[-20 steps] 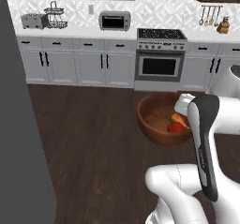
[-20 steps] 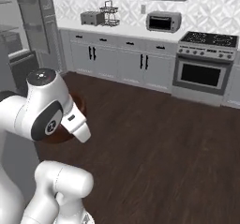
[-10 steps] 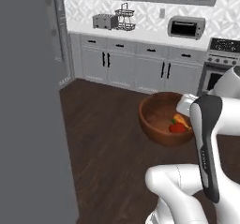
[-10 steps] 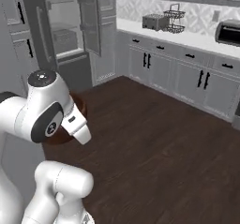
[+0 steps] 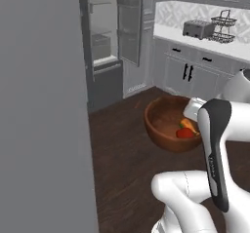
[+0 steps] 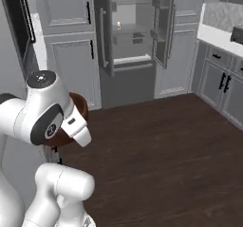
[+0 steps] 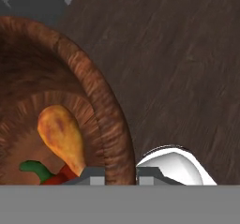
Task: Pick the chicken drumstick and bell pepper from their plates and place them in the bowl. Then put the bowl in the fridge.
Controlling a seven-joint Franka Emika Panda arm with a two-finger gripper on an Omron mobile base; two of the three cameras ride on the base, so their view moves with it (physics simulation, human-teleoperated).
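The reddish-brown wooden bowl [image 5: 165, 124] hangs above the dark floor, and my gripper [image 7: 114, 176] is shut on its rim [image 7: 102, 107], one finger inside and one outside. In the bowl lie the orange-brown chicken drumstick [image 7: 61, 135] and, under it, the red bell pepper [image 7: 57, 177] with its green stem. The left base view shows both the drumstick [image 5: 188, 126] and the pepper [image 5: 184, 133] against the bowl's right wall. The fridge [image 5: 105, 42] stands ahead with its doors open, shelves showing [image 6: 130, 33]. My arm partly covers the bowl [image 6: 79, 110] in the right base view. The plates are out of view.
A broad grey panel [image 5: 41, 110] stands close on the left. A white counter carries a toaster [image 5: 197, 28] and a wire rack [image 5: 222, 21] over grey cabinets [image 5: 188, 73]. Tall grey cabinets [image 6: 69, 55] flank the fridge. Dark wood floor [image 6: 161, 145] lies open ahead.
Both base views have swung from the stove and counter round to the open fridge, so the base has moved. The bowl stays held in the same place relative to the arm.
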